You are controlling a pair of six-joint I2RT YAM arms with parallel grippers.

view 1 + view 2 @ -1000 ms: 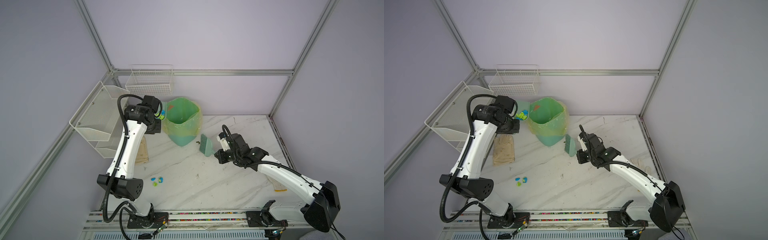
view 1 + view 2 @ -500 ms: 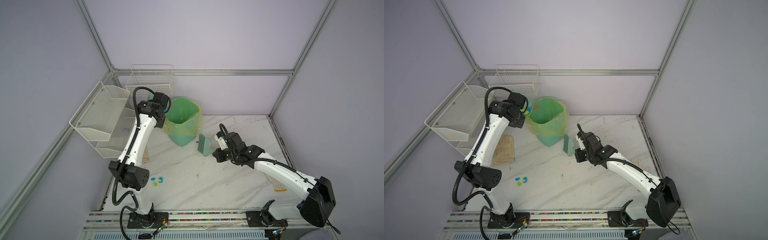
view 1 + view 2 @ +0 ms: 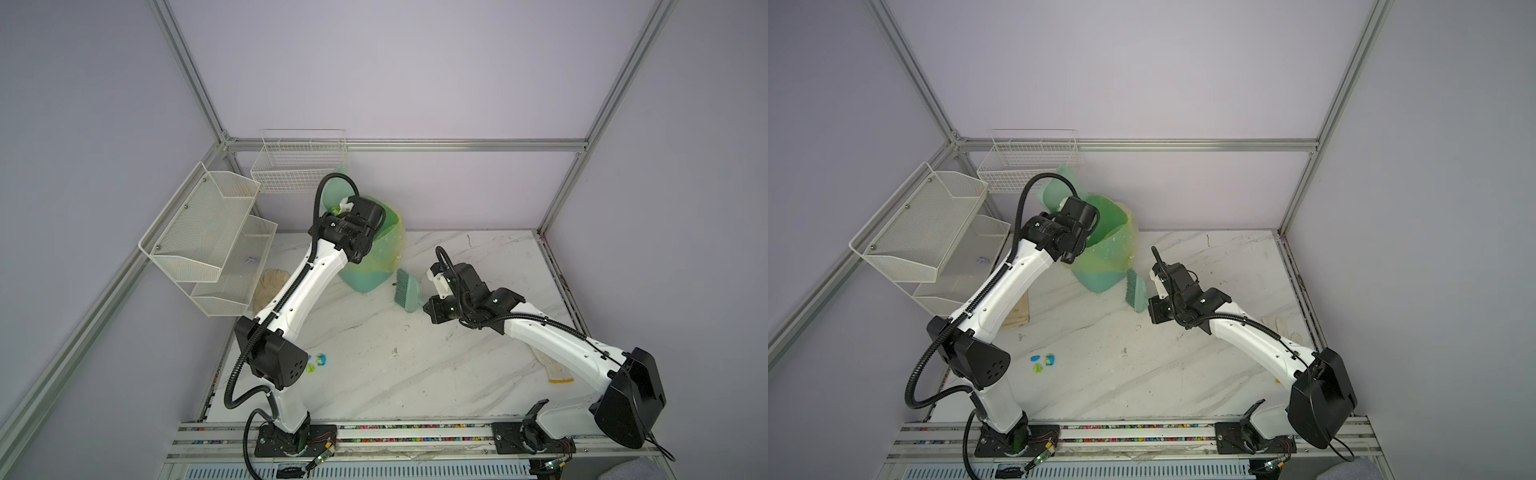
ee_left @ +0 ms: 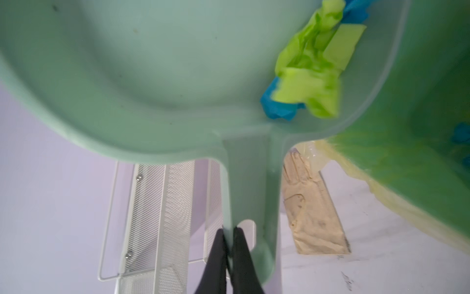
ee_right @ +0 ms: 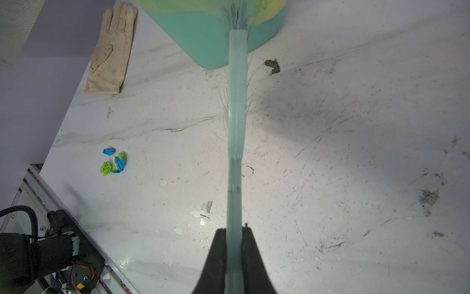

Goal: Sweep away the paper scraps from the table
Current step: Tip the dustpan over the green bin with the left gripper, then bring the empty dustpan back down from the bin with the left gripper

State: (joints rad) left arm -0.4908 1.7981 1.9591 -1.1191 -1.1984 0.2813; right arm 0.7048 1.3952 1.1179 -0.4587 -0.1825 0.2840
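Three small blue and lime-green paper scraps (image 3: 318, 361) (image 3: 1044, 361) (image 5: 114, 161) lie on the white marbled table (image 3: 415, 374) near the left arm's base. More scraps (image 4: 310, 76) cling inside the pale green dustpan (image 4: 152, 76) (image 3: 334, 195), which is tilted up over the rim of the green lined bin (image 3: 374, 266) (image 3: 1104, 266). My left gripper (image 4: 229, 234) is shut on the dustpan's handle. My right gripper (image 5: 235, 233) (image 3: 424, 307) is shut on the handle of the teal brush (image 3: 407, 291) (image 3: 1136, 293), bristles beside the bin's base.
A beige glove (image 5: 112, 51) (image 4: 312, 203) lies at the table's left edge, and a white glove (image 3: 552, 370) under the right arm. Wire baskets (image 3: 208, 232) (image 3: 299, 166) hang at the back left. An aluminium rail (image 3: 415, 428) runs along the front. A dark speck (image 5: 272, 66) sits near the bin.
My left arm has swung the dustpan rightward from beside the bin to over its rim and tipped it up. The right arm with the brush has shifted only slightly.
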